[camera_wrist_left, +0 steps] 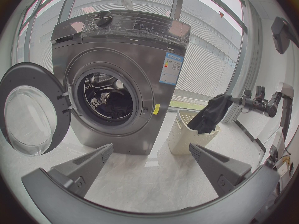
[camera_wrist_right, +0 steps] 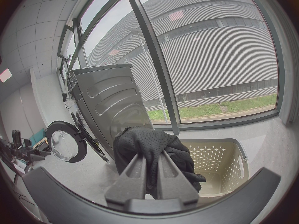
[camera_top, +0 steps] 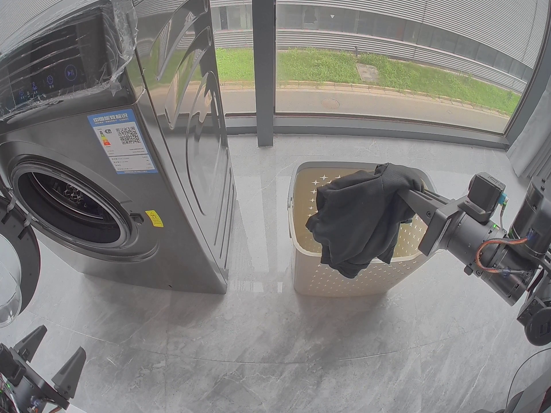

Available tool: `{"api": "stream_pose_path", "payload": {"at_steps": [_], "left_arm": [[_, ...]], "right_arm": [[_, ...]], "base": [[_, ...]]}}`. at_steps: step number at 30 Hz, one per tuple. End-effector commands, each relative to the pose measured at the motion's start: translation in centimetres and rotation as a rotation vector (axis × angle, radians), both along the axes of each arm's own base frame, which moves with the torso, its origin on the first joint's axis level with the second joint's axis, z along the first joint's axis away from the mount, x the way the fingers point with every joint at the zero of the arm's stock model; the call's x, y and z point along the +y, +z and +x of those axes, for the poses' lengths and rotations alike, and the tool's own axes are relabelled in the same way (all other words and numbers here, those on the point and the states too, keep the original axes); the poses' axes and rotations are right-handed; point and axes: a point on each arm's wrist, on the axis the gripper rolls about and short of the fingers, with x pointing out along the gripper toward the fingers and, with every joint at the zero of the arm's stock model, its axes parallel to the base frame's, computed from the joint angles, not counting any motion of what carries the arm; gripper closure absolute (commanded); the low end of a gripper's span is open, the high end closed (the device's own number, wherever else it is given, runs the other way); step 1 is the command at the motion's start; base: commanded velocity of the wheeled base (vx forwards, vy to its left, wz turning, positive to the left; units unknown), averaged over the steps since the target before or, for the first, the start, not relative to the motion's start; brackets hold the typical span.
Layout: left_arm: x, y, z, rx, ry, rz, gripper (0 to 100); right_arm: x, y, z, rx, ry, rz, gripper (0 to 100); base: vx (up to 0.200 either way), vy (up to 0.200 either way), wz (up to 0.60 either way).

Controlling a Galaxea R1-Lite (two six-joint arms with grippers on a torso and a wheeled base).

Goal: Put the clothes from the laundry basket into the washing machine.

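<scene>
Right claw (camera_top: 406, 193) pinched tight on a fold of the dark garment (camera_top: 356, 216). The garment hangs over the laundry basket (camera_top: 321, 279), which sits on the floor just beside the washing machine (camera_top: 178, 162); whether its lower end is clear of the rim, cannot tell. Machine door (camera_wrist_left: 29, 109) open, something dark inside the drum (camera_wrist_left: 106, 98). Left claw (camera_wrist_left: 150, 147) spread and empty, low in front of the machine.

Step, as judged: garment picked, carry to the machine pending. Next move calls for more lift, then a swing round to the machine's front and into the drum. Trailing cloth could snag.
</scene>
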Motion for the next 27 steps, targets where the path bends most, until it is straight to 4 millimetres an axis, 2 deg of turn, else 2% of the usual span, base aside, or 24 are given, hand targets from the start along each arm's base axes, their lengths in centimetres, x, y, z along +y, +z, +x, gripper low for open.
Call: {"api": "stream_pose_path", "payload": {"at_steps": [1,7,14,19,23,27], "left_arm": [[0.1,-2.2,-2.6,-0.072,0.049,0.034,0],[0.0,-2.8,-3.2,-0.103,0.059,0.030,0],[0.0,-2.8,-3.2,-0.108,0.071,0.033,0],[0.3,-2.9,-3.4,-0.108,0.193,0.061,0],[0.3,-3.5,-3.5,-0.055,0.186,0.121,0],[0.3,-3.5,-3.5,-0.074,0.176,0.123,0]], "right_arm": [[0.0,0.5,-0.6,-0.016,0.015,0.012,100],[0.1,0.5,-0.6,-0.016,0.016,0.012,100],[0.0,0.2,-0.8,-0.008,0.016,0.007,100],[0.0,-0.2,-0.8,0.003,0.019,-0.001,100],[0.1,-0.3,-0.8,0.007,0.022,-0.004,100],[0.3,-0.4,-0.9,0.008,0.032,-0.003,100]], "base": [[-0.200,0.000,0.00],[-0.200,0.000,0.00],[-0.029,0.000,0.00],[-0.200,0.000,0.00],[0.000,0.000,0.00],[0.000,0.000,0.00]]}}
